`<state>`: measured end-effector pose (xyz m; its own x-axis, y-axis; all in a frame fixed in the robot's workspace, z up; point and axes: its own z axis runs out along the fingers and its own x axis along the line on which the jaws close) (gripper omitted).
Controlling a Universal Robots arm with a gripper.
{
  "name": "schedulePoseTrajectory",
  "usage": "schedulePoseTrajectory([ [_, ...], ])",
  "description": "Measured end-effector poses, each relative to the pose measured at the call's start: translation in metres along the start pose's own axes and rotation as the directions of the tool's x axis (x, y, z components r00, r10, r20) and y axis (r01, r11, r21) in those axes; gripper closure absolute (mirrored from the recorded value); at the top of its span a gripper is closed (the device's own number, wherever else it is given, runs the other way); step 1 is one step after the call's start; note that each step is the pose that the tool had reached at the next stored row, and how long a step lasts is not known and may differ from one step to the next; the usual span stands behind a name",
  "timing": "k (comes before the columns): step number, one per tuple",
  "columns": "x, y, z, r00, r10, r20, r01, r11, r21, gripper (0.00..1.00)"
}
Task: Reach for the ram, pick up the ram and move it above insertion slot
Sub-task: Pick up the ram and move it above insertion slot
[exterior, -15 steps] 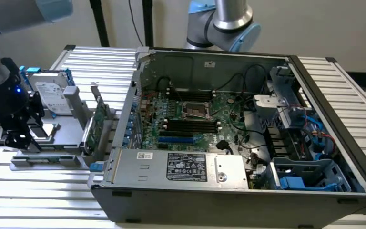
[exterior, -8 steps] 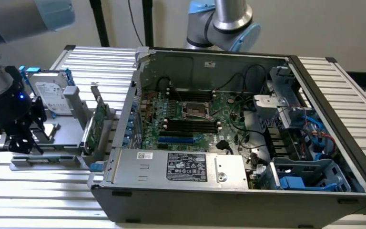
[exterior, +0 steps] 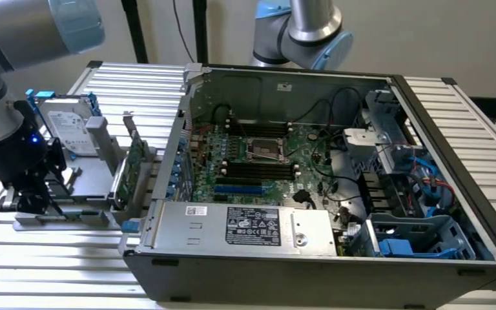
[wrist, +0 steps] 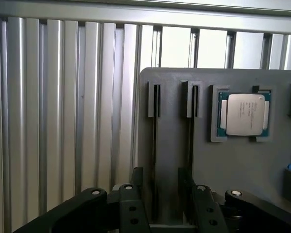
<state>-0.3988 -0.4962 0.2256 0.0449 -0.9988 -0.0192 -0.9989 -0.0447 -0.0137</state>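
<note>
The gripper [exterior: 34,201] hangs low over the near end of the grey tray [exterior: 95,184]. The tray sits on the table at the exterior view's left, outside the case [exterior: 317,258]. The fingers [wrist: 136,191] are spread and pinch nothing.

The ram [exterior: 65,214] lies in the tray just beside the gripper and shows as a thin green strip. In the wrist view a dark, narrow edge runs along the tray's groove between the fingers. It is likely the same stick, though I cannot tell for sure. Whether the fingers touch it or stand just apart cannot be told either.

I judge the reach close to finished and the grasp not yet made. The ram is not lifted, so the whole carry is left to do. The black slot [exterior: 261,169], on the board inside the case, is well apart from the ram, toward the exterior view's right.
</note>
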Motion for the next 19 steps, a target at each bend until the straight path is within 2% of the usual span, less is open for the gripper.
schedulePoseTrajectory([
  [12, 0.003, 0.0005, 0.0214, 1.0000, 0.000, 0.0000, 0.000, 1.0000, -0.0011, 0.58],
  [19, 0.003, 0.0005, 0.0257, 1.0000, 0.000, 0.0002, 0.000, 1.0000, -0.0028, 0.60],
])
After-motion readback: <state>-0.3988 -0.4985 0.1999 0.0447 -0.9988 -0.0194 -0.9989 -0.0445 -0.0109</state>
